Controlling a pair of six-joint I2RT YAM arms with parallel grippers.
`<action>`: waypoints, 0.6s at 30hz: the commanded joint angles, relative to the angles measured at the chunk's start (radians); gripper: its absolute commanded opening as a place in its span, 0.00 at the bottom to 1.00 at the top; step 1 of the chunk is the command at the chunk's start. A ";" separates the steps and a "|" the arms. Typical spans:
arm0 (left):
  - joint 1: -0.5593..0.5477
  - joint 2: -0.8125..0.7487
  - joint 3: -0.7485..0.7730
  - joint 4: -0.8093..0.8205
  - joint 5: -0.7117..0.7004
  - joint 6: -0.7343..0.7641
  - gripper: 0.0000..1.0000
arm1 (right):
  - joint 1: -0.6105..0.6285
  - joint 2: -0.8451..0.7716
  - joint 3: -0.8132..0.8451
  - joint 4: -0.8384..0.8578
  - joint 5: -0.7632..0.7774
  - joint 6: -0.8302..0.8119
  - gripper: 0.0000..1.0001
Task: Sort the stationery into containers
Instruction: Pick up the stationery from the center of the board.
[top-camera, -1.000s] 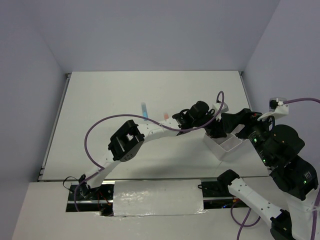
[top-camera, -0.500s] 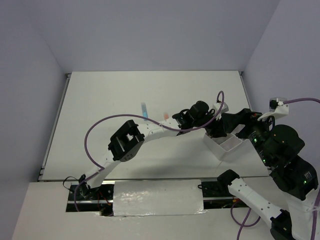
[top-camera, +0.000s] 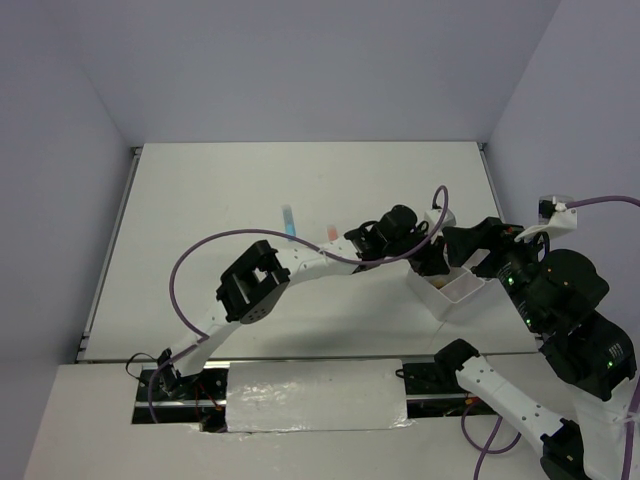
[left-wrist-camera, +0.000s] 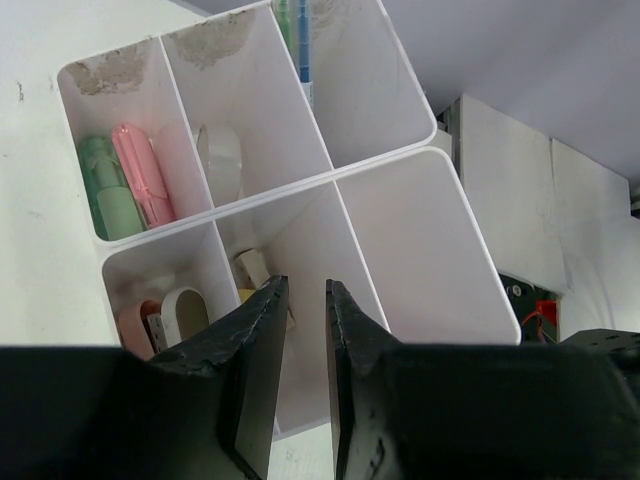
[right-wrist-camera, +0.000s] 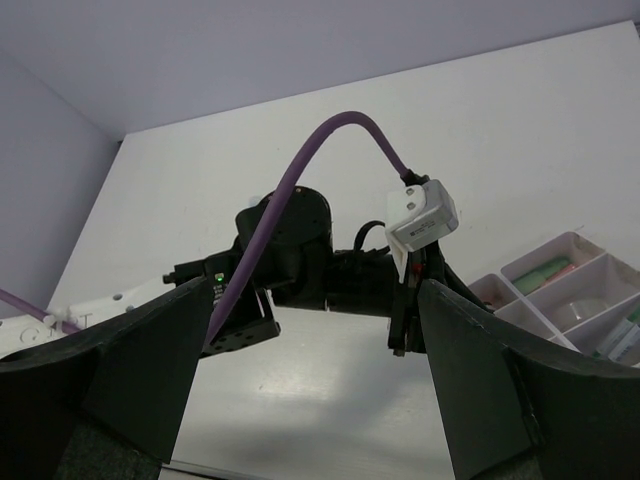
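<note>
Table (top-camera: 200, 280) first: one white surface that carries everything, with two arms reaching over it. The left gripper (left-wrist-camera: 304, 290) hangs just above the single white tray (left-wrist-camera: 400, 230) at the table's right side. Its jaws stand a narrow slit apart with nothing between them. The right gripper (right-wrist-camera: 315, 335) is spread wide and empty, held clear of the tray.

By my reading, the step in hand is the end of a drop-off, since an empty left gripper sits over the tray's near compartments. The next move calls for lifting clear of the tray walls, swinging left across the table, and widening the jaws enough to straddle a marker.

I count six compartments in the tray. One holds two markers side by side, one green marker (left-wrist-camera: 105, 190) and one pink marker (left-wrist-camera: 143, 175). The next holds one clear tape ring (left-wrist-camera: 220, 160) standing on edge. Thin pens (left-wrist-camera: 297, 40) show at the far edge, at least two.

One near compartment holds a pink eraser (left-wrist-camera: 135, 325) and a pale ring, partly hidden. Two pieces lie loose on the table, well apart from the tray: one blue marker (top-camera: 289, 220) and one small orange-pink piece (top-camera: 331, 232).
</note>
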 joint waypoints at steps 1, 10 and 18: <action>-0.008 -0.054 -0.027 0.042 -0.013 0.006 0.34 | -0.001 -0.009 0.017 0.002 -0.003 0.002 0.91; 0.029 -0.287 -0.228 0.126 -0.200 -0.020 0.59 | 0.000 -0.003 -0.008 0.034 -0.027 0.000 0.91; 0.181 -0.495 -0.501 0.217 -0.222 -0.112 0.67 | 0.000 0.004 -0.043 0.078 -0.060 0.003 0.91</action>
